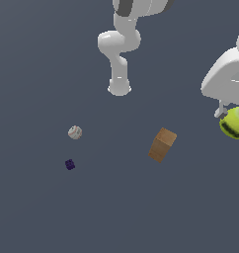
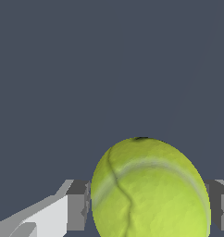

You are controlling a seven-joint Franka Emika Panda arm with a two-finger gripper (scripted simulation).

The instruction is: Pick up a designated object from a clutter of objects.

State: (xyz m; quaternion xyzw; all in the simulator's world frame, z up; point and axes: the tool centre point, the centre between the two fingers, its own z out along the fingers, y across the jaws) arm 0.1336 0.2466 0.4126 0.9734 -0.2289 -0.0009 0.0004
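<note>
So here we've got the gripper clamped onto the tennis ball, with 1 grey finger pressed against each side of it in the wrist view, and the ball fills most of the space between them, pale seam curving across its yellow-green skin. In the exterior view the same ball hangs at the far right edge, tucked right under the white wrist housing, partly cut off by the frame, and it looks lifted off the grey floor. Moving outward, the brown box sits tilted to the left of the ball, a clear gap away. Well off to the exterior view's left we see the grey-white ball, and just below it the tiny dark purple cube, the 2 near each other but not touching. The arm's white base links rise at the top middle.
</note>
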